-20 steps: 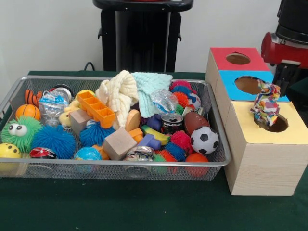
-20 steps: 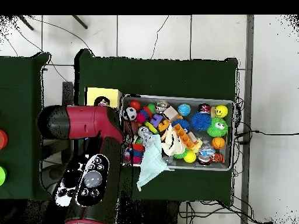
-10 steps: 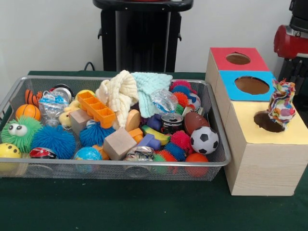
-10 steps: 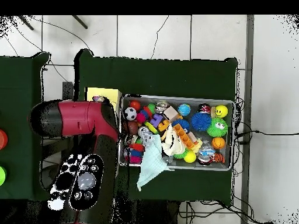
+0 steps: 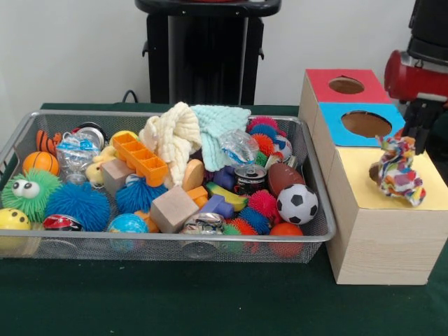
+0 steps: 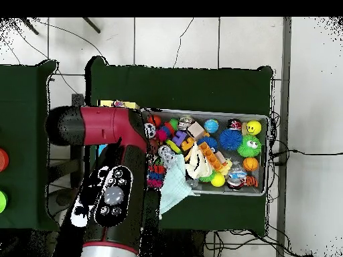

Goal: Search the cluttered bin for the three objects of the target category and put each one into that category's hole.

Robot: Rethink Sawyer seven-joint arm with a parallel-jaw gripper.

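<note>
- a small white fabric rag with bright multicoloured patches (image 5: 398,170) sits crumpled on the yellow top of the light wooden box (image 5: 427,190), over its round dark hole (image 5: 376,172) (mostly hidden).
- the red and black arm's gripper (image 5: 422,120) hangs just above it; it is closed.
- the silver wire-mesh bin (image 5: 312,236) lies left, full of toys.

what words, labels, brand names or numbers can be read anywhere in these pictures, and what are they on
None can be read.
Small dark drink can in the silver wire-mesh bin: it has a printed side, too blurred to read.
Crushed silver can by the bin's near rim: no readable print.
Buttons on the red and black robot arm: no legible marks.
</note>
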